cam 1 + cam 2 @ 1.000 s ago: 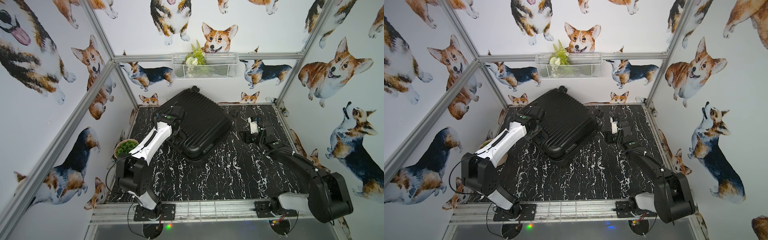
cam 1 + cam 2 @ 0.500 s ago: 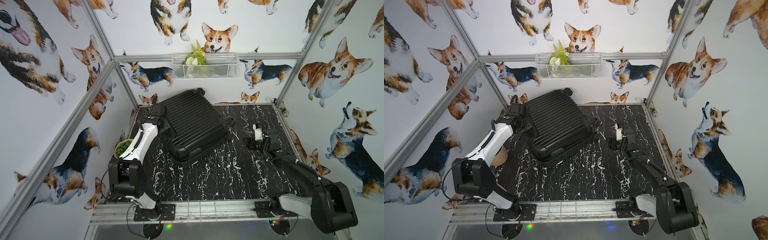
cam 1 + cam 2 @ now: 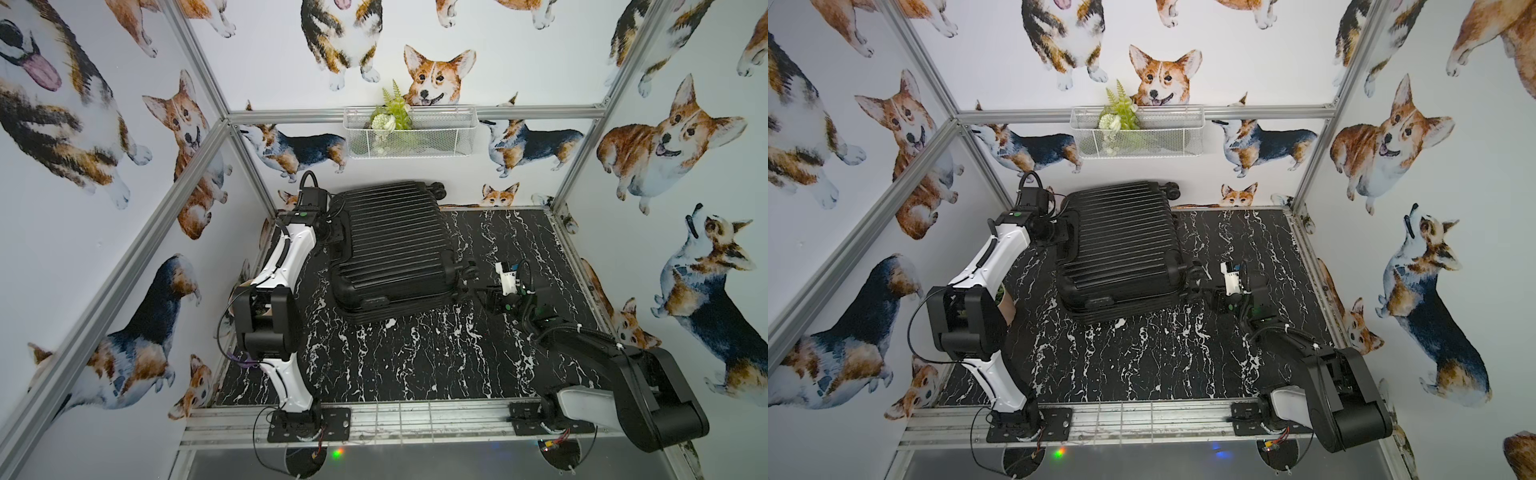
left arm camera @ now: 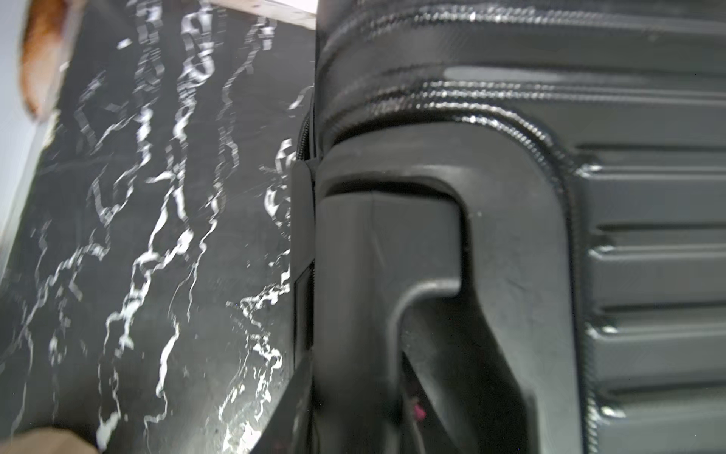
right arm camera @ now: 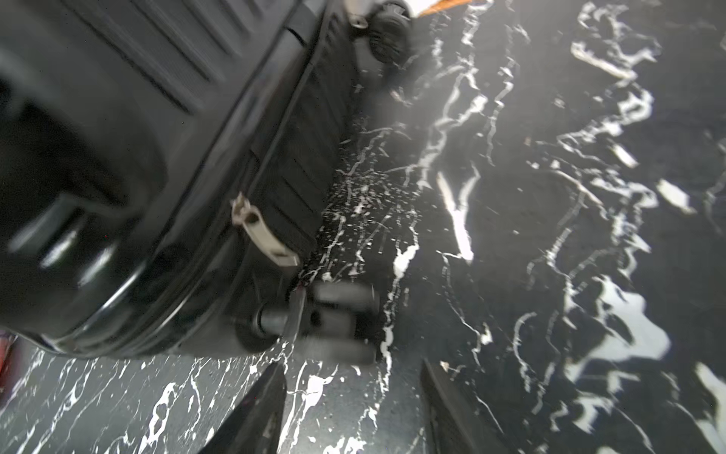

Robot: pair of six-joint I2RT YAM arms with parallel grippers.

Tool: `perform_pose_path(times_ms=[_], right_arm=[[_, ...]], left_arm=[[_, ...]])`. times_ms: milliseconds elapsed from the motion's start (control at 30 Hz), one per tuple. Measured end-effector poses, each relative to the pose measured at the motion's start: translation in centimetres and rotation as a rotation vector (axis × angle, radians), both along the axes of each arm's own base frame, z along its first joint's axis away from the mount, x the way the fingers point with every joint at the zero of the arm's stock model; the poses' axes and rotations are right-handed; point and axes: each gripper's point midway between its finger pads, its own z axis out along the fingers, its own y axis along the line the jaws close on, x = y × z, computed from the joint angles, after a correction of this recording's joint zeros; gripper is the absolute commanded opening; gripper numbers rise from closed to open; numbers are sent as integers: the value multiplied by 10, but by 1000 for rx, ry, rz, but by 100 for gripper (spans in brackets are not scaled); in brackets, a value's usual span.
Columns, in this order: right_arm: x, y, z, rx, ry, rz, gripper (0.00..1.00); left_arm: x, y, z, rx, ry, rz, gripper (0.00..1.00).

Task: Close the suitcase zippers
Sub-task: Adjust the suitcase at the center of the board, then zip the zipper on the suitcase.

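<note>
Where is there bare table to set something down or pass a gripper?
Widest free patch: bare table between the suitcase and the front rail. A second lies in the far corner, bordered by suitcase, back wall and right wall. Crowded: the strip along the left wall, filled by the left arm and plant pot.

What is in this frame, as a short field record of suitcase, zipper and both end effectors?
suitcase: lying flat on marble table, shells together
zipper pull: pale metal, on side rim near a wheel
left end effector: against suitcase's side, grip unclear
right end effector: open, empty, short of the pull
</note>
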Motion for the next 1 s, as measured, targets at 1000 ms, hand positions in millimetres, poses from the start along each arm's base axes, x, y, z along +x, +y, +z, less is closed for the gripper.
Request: perform_pose_path(times_ms=[1000], right_arm=[[12,60,-8,113,-187,334,40]], left_arm=[[43,-15,0,-22,56,-158,22]])
